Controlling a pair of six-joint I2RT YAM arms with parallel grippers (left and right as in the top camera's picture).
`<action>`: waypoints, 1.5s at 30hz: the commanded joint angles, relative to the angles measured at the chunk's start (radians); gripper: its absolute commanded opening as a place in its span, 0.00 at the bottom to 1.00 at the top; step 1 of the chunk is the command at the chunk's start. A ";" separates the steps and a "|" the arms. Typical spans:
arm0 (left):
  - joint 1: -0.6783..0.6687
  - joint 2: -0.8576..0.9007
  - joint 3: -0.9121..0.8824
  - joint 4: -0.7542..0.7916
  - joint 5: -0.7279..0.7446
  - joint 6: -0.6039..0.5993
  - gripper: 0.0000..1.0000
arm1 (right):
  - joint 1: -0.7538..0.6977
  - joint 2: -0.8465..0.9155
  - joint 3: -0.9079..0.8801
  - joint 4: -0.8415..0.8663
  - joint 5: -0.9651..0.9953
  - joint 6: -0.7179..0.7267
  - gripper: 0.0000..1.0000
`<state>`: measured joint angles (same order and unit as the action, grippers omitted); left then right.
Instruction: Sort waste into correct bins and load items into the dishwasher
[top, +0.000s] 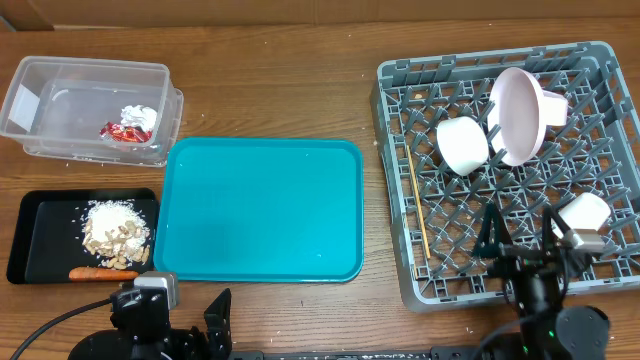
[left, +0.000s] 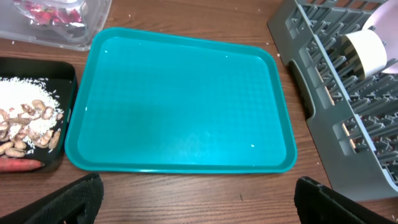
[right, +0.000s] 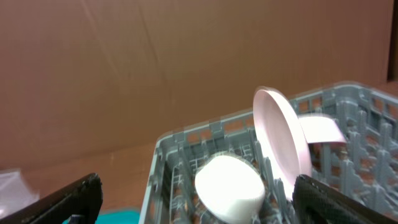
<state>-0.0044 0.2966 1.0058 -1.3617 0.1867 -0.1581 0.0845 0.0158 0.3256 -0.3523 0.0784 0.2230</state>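
Note:
The clear tub (top: 60, 75) at the back left holds the red wrapper (top: 122, 131) and the white tissue (top: 140, 114). The black tray (top: 40, 215) holds the food scraps (top: 115, 232) and the carrot (top: 98, 273). The grey rack (top: 400, 180) holds a tilted plate (top: 517, 115), a bowl (top: 462, 144), a cup (top: 585, 212) and chopsticks (top: 417, 215). My left gripper (left: 199, 202) is open and empty over bare table in front of the teal tray (left: 180, 106). My right gripper (right: 196, 199) is open and empty above the rack's front, facing the bowl (right: 229, 186) and plate (right: 283, 134).
The teal tray (top: 262, 208) lies in the middle between the bins and the rack. Another white dish (top: 553, 105) leans behind the plate. The rack's wall (left: 311, 93) rises to the right of the left gripper. A brown wall stands behind the table.

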 joint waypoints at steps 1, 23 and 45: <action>0.004 -0.004 -0.003 0.004 -0.003 -0.014 1.00 | -0.009 -0.013 -0.117 0.157 0.000 -0.029 1.00; 0.004 -0.004 -0.003 0.004 -0.003 -0.014 1.00 | -0.014 -0.013 -0.317 0.269 -0.106 -0.126 1.00; 0.004 -0.004 -0.003 0.004 -0.003 -0.014 1.00 | -0.014 -0.013 -0.317 0.269 -0.106 -0.126 1.00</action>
<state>-0.0044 0.2966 1.0054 -1.3617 0.1867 -0.1581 0.0719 0.0128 0.0185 -0.0898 -0.0223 0.1032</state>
